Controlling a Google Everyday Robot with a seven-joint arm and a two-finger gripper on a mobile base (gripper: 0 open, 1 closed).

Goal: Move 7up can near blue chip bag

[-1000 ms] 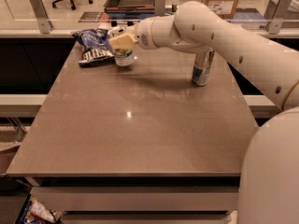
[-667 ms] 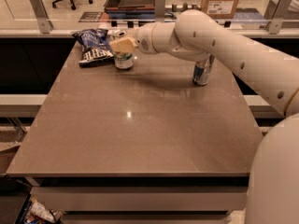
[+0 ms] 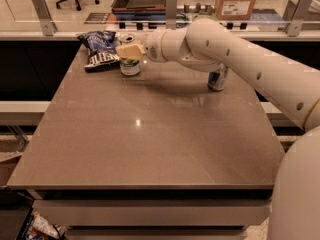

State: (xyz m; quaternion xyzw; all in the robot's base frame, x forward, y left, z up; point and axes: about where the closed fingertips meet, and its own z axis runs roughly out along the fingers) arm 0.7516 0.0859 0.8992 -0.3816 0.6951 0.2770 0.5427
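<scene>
The 7up can (image 3: 130,65), white-silver with green print, stands upright at the table's far left, just right of the blue chip bag (image 3: 100,49). The bag lies wrinkled at the far left corner, a small gap from the can. My gripper (image 3: 129,49) reaches in from the right at the end of the white arm (image 3: 215,44) and is opening around the can's upper part. One cream finger (image 3: 131,51) covers the can's front below its silver top.
A taller slim silver-and-blue can (image 3: 217,78) stands at the far right of the brown table (image 3: 150,134), partly behind my arm. A glass barrier with metal posts (image 3: 171,6) runs along the table's far edge.
My gripper and the can have sunk slightly toward the table beside the bag. The arm's elbow has shifted, covering more of the slim can.
</scene>
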